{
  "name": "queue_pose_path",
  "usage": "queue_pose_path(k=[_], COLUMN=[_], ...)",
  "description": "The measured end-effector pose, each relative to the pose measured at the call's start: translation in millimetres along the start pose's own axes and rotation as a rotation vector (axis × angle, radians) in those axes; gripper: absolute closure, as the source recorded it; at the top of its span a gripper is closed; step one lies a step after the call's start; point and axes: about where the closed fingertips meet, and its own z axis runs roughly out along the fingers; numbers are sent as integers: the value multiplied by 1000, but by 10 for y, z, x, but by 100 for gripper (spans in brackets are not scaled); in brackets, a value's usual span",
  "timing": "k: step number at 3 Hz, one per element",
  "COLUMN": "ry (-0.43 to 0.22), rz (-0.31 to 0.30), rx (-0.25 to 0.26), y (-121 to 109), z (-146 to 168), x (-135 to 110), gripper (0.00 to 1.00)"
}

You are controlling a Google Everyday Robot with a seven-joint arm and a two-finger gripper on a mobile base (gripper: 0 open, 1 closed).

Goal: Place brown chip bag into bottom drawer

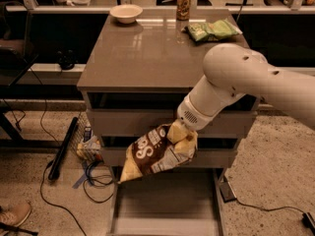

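Camera view shows the brown chip bag (152, 154) hanging in the air in front of the grey cabinet (147, 58), just above the open bottom drawer (165, 205) and not yet touching its floor. My gripper (183, 137) is closed on the upper right end of the bag, so the rest of it falls down and to the left, with its pale lower corner over the left rail of the drawer. I hold it by one end because, I judge, the long body can then go into the tray first and lie flat when I let go. The drawer is pulled far out towards the camera, which gives a wide free floor under the bag. My arm (236, 82) comes in from the right and bends down past the cabinet top, so the green bag (212, 30), the can (183, 4) and the bowl (126, 12) up there are not disturbed.

Some things I cannot see well. The crumpled pale end of the bag and my wrist cover most of the jaws. The front edge of the drawer is cut off at the bottom. The bag and my arm hide the middle of the two upper drawer fronts, and the white lettering shows only partly.
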Motion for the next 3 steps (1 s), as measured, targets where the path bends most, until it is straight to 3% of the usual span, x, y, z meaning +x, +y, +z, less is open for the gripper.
queue_pose_path(k=[1, 2, 3], ry=[-4, -4, -10], rz=[-1, 50, 217], rx=[2, -33, -122], y=[-5, -34, -141], z=[-17, 238, 1170], x=[-19, 108, 407], gripper=[100, 100, 100])
